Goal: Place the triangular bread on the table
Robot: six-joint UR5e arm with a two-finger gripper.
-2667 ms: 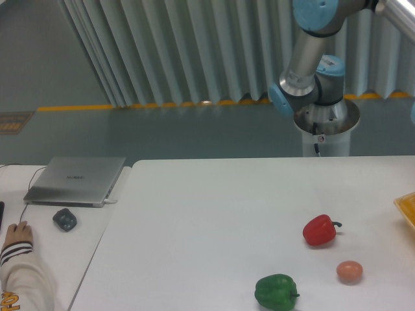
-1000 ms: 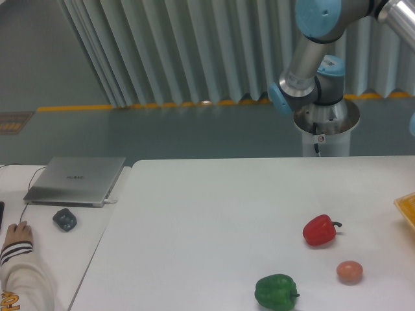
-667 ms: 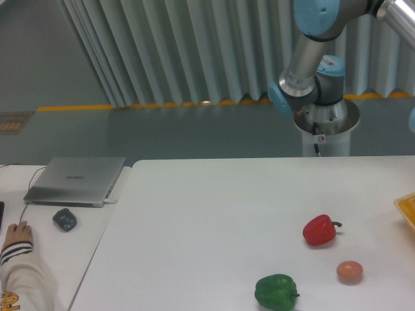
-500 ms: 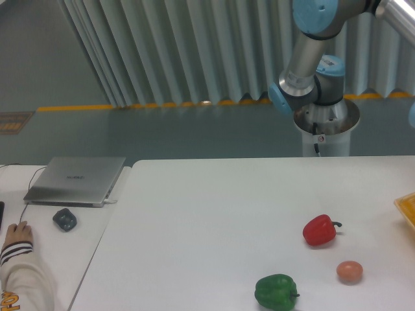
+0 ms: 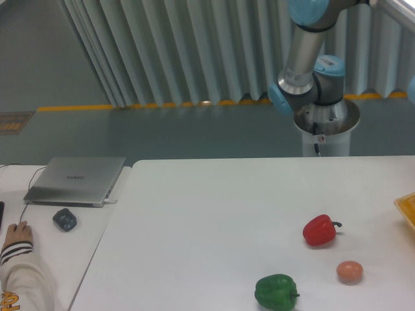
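Pale corrugated curtains hung behind the robot's pedestal (image 5: 326,126), with a yellow floor stripe running along their foot. Nearer stood the white table (image 5: 214,214), and on its right half lay a red pepper (image 5: 319,230), a green pepper (image 5: 276,291) nearer still, and a small orange-pink ball (image 5: 349,271) just right of the two. An orange-yellow tray (image 5: 407,208) poked in at the right edge. From where I stood only the arm (image 5: 305,61) showed, its base and elbow joints rising out of the top of the view; the jaws were out of sight, so I could not tell whether they were wide, narrow or holding anything. The triangular bread was nowhere to be seen either, neither on the table nor in the sliver of tray. To my mind the arm was off fetching or carrying it. To do this well it would need to come down over a bare stretch left of the peppers, lower gently and let go only on contact. On the left table sat a silver laptop (image 5: 76,179) with a faint logo too small to read, a dark mouse (image 5: 64,219), and a person's hand (image 5: 16,236).
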